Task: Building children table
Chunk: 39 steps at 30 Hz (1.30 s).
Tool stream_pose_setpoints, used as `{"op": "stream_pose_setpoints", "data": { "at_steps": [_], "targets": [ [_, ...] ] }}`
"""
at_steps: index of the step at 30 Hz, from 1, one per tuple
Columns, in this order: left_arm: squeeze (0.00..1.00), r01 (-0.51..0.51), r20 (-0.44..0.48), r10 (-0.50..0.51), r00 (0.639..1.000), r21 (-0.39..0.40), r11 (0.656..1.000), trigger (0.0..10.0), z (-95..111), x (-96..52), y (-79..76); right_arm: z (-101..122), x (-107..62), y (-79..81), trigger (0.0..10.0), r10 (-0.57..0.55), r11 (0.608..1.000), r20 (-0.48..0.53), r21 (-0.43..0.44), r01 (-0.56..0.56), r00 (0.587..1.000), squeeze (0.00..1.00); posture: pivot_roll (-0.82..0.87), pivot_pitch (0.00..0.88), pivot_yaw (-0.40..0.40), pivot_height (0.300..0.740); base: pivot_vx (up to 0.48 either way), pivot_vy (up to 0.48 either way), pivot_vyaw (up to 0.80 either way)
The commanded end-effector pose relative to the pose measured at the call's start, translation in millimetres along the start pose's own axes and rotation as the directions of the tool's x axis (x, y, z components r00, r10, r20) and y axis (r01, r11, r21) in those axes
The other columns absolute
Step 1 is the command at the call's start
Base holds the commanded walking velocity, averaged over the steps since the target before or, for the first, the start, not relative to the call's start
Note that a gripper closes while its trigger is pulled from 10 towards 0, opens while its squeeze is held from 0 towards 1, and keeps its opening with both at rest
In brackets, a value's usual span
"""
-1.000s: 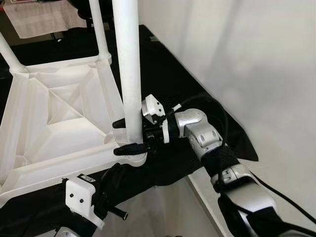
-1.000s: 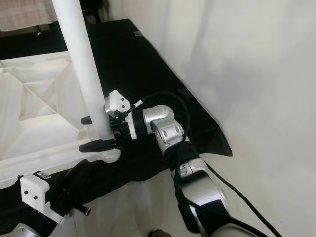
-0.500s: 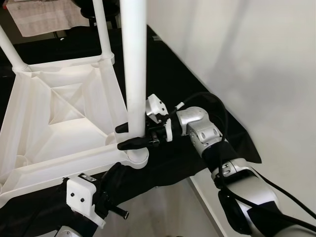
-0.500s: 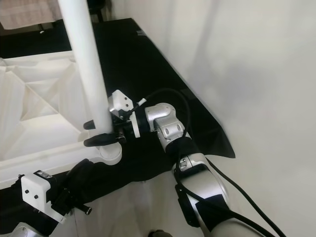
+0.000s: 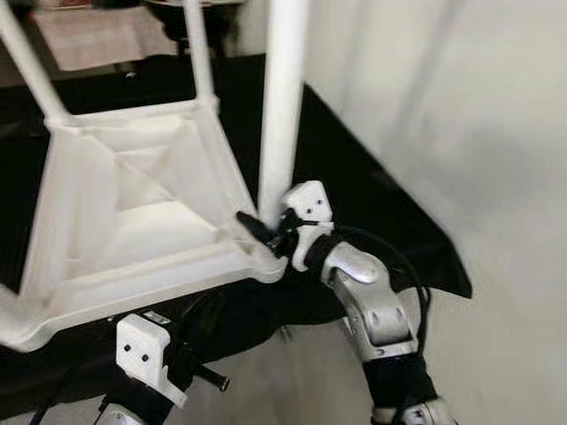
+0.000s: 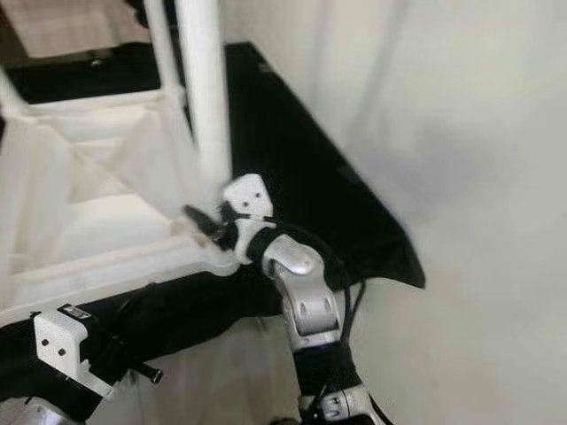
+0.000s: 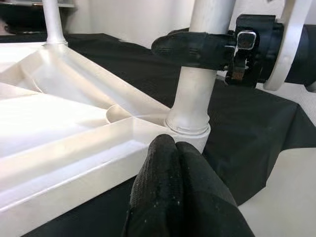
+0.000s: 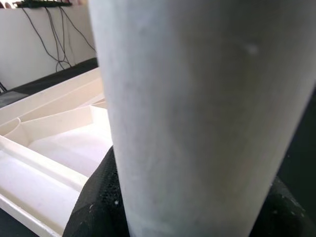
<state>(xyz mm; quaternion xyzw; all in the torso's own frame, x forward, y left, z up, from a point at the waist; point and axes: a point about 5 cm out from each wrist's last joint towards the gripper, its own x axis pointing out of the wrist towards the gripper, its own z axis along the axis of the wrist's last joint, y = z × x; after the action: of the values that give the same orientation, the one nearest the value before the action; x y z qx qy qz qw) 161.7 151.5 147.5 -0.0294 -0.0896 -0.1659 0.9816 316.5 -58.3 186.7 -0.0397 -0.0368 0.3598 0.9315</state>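
The right gripper is clamped on the near leg low down, just above the socket where that leg meets the tabletop. One black finger crosses the front of the leg in the left wrist view; the right wrist view has the leg pressed between the black pads. The leg stands roughly upright, tilted a little, seated in the corner socket.

The left gripper sits low in front of the same corner, its two fingers pressed together with nothing between them, tips close to the tabletop's rim just below the socket; touching or not cannot be told.

The tabletop lies upside down, ribbed underside up, on a black cloth. Two more legs rise from its far corners: one at the far left and one at the far middle. The right arm reaches in from below the corner, elbow bent, cable looping beside it.

The worked corner lies near the cloth's front edge. To the right of the leg, bare cloth runs out to a pointed corner, and beyond it is pale floor. The left arm's white wrist block sits below the tabletop's near rim.
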Motion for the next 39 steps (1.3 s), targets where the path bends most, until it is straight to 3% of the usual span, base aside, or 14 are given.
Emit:
{"op": "stream_pose_setpoints", "data": {
  "at_steps": [1, 5, 6, 9, 10, 14, 15, 20, 21, 23, 24, 35, 36, 39],
  "targets": [
    [0.0, 0.013, -0.019, -0.013, 1.0, 0.001, 1.0, 10.0, -3, -0.4, -0.6, -16, -3.0, -5.5, 0.0, -0.033, 0.999, -0.08, 0.018, 0.034, 0.996, 0.0, -0.07, 0.155, -0.081, 0.74, 0.0, 0.0, 0.0],
    [0.0, 0.003, -0.014, -0.003, 1.0, 0.003, 1.0, 10.0, -3, -0.1, -1.0, -11, 3.5, -7.3, 0.0, 0.002, 1.0, -0.083, 0.003, -0.001, 0.997, 0.0, -0.07, 0.155, -0.087, 0.74, 0.0, 0.0, 0.0],
    [0.0, -0.006, -0.009, 0.006, 1.0, 0.005, 1.0, 10.0, -2, 0.5, -1.2, -2, 12.0, -7.4, 10.0, 0.065, 0.998, -0.091, -0.002, -0.065, 0.994, 0.0, -0.07, 0.154, -0.09, 0.74, 0.0, 0.0, 0.0],
    [0.0, -0.007, -0.008, 0.007, 1.0, 0.005, 1.0, 10.0, -2, 0.9, -1.2, 2, 14.3, -5.8, 10.0, 0.092, 0.996, -0.092, 0.001, -0.092, 0.992, 0.0, -0.07, 0.154, -0.09, 0.74, 0.0, 0.0, 0.0],
    [0.0, -0.006, -0.007, 0.006, 1.0, 0.004, 1.0, 10.0, -2, 1.4, -1.5, 6, 16.4, -6.2, 10.0, 0.11, 0.994, -0.1, 0.016, -0.109, 0.989, 0.85, -0.07, 0.153, -0.089, 0.74, 0.0, 0.0, 0.0],
    [0.0, -0.005, -0.007, 0.005, 1.0, 0.003, 1.0, 10.0, -2, 1.7, -1.7, 8, 17.3, -6.5, 10.0, 0.117, 0.993, -0.106, 0.028, -0.114, 0.988, 0.85, -0.07, 0.153, -0.089, 0.74, 0.0, 0.0, 0.0],
    [0.0, -0.003, -0.006, 0.003, 1.0, 0.002, 1.0, 10.0, -2, 2.1, -2.4, 14, 22.4, -8.0, 10.0, 0.219, 0.975, -0.08, 0.041, -0.217, 0.972, 1.0, -0.07, 0.154, -0.092, 0.74, 0.0, 0.0, 0.0],
    [0.0, -0.001, -0.002, 0.001, 1.0, -0.002, 1.0, 10.0, -2, 2.5, -4.6, 39, 29.4, -9.2, 10.0, 0.576, 0.817, 0.031, 0.004, -0.576, 0.817, 1.0, -0.06, 0.16, -0.094, 0.74, 0.0, 0.0, 0.0],
    [0.0, -0.001, -0.002, 0.001, 1.0, -0.004, 1.0, 10.0, -1, 2.5, -5.3, 42, 29.7, -9.0, 10.0, 0.65, 0.76, 0.01, -0.028, -0.65, 0.76, 0.2, -0.06, 0.161, -0.094, 0.74, 0.0, 0.0, 0.0],
    [0.0, 0.0, -0.002, 0.0, 1.0, -0.005, 1.0, 10.0, -1, 2.5, -5.7, 42, 29.7, -9.2, 10.0, 0.688, 0.724, -0.013, -0.045, -0.688, 0.725, 0.2, -0.06, 0.161, -0.094, 0.74, 0.0, 0.0, 0.0],
    [0.0, 0.0, -0.001, 0.0, 1.0, -0.005, 1.0, 10.0, -1, 2.3, -6.2, 43, 31.6, -10.0, 10.0, 0.714, 0.698, -0.036, -0.047, -0.714, 0.7, 0.0, -0.06, 0.165, -0.099, 0.74, 0.0, 0.0, 0.0],
    [0.0, -0.002, -0.001, 0.002, 1.0, -0.009, 1.0, 10.0, -1, 0.8, -8.9, 61, 41.5, -8.2, 10.0, 0.833, 0.552, -0.004, -0.048, -0.833, 0.553, 0.0, -0.07, 0.175, -0.104, 0.74, 0.0, 0.0, 0.0],
    [0.0, -0.001, -0.002, 0.001, 1.0, -0.009, 1.0, 10.0, -1, 0.6, -9.1, 60, 42.0, -8.4, 0.0, 0.848, 0.53, 0.001, -0.041, -0.847, 0.531, 0.0, -0.06, 0.174, -0.101, 0.74, 0.0, 0.0, 0.0],
    [0.0, 0.0, -0.004, 0.0, 1.0, -0.01, 1.0, 10.0, -1, 0.2, -9.1, 58, 39.9, -10.3, 0.0, 0.866, 0.499, 0.006, -0.029, -0.866, 0.499, 0.0, -0.06, 0.174, -0.1, 0.74, 0.0, 0.0, 0.0]
  ]
}}
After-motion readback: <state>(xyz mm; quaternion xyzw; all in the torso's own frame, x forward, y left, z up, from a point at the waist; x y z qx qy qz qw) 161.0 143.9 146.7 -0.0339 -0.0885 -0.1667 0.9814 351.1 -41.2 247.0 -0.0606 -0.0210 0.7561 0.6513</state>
